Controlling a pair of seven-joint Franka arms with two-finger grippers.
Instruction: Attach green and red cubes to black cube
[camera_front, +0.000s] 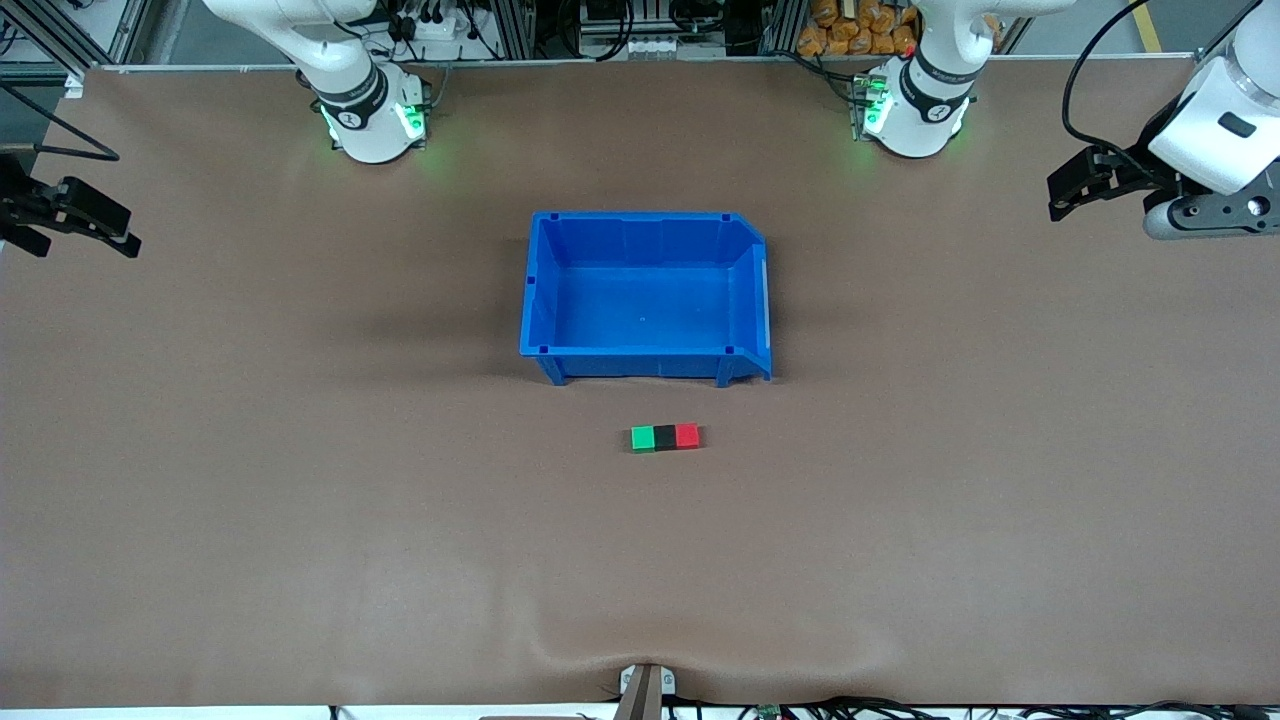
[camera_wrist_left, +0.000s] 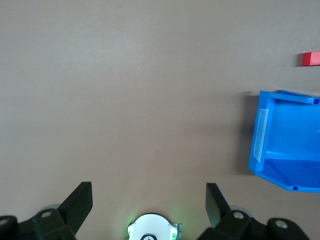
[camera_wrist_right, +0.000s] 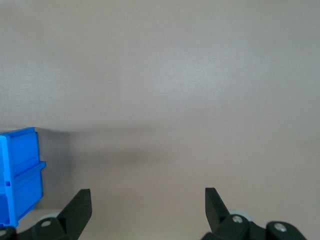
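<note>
Now, left jaws: my left gripper (camera_front: 1062, 200) hangs apart and empty over the desk's (camera_front: 250, 480) edge at the left arm's end, waiting.
Right jaws: my right gripper (camera_front: 95, 225) is likewise apart and empty, over the right arm's end.
Cubes: green cube (camera_front: 643, 439), black cube (camera_front: 665, 437) and red cube (camera_front: 687, 435) sit touching in a row, black between, just nearer the front camera than the blue bin (camera_front: 540, 290).
Risk: I judge the job looks done; any fresh reach could knock the row apart.
</note>
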